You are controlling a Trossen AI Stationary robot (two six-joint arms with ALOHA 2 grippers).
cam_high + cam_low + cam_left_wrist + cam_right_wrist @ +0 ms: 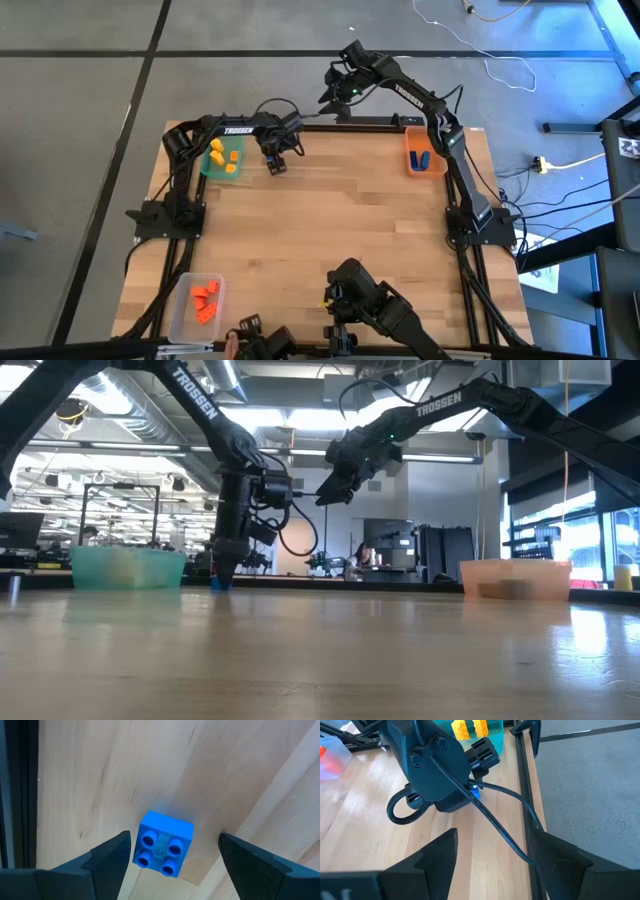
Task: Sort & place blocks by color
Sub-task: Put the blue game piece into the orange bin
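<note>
A blue block (162, 843) lies studs up on the wooden table, just to the right of the green bin (207, 166); it also shows as a blue spot (217, 584) in the low view. My left gripper (175, 840) points down over it, open, one finger on either side and the block nearer to one of them. My right gripper (330, 92) hangs high over the table's far edge, open, with nothing between its fingers (445, 845). Yellow blocks (225, 155) lie in the green bin, blue blocks (422, 159) in the orange bin (411, 150), and orange-red blocks (206, 300) in the clear bin (183, 318).
The green bin stands at the far left, the orange bin at the far right, the clear bin at the near left corner. A black rail (340, 122) runs along the far edge. The wide middle of the table (330, 220) is bare wood.
</note>
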